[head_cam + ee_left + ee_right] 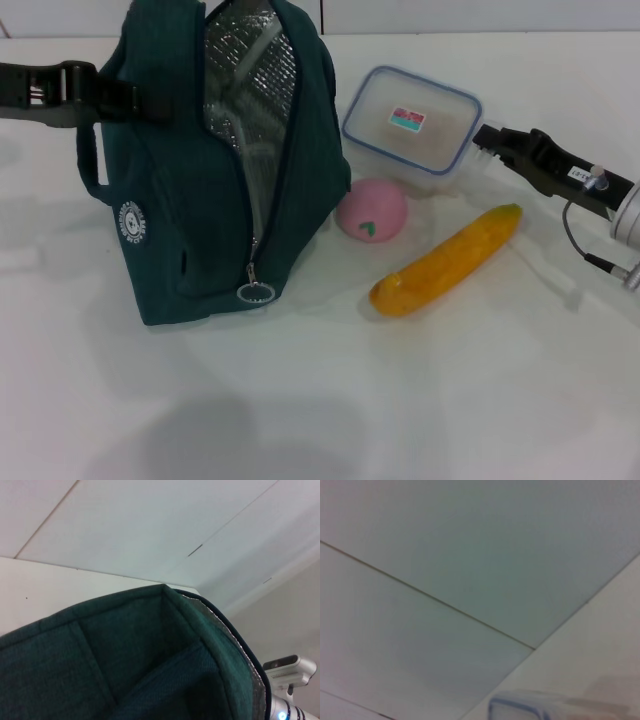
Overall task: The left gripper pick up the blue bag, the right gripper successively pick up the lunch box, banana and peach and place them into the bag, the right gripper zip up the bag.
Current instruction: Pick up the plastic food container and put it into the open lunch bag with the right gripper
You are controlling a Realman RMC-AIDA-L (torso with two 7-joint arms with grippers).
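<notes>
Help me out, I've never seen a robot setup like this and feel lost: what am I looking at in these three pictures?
It is a two-armed robot working at a white table. The wide picture comes from its head, the other two from cameras on its wrists. The left gripper is at the handle side of the blue bag, which stands unzipped. The right gripper sits at the edge of the lunch box. The peach and banana lie on the table beside the bag. The left wrist picture shows bag fabric close up; the right wrist picture shows a corner of the box.
</notes>
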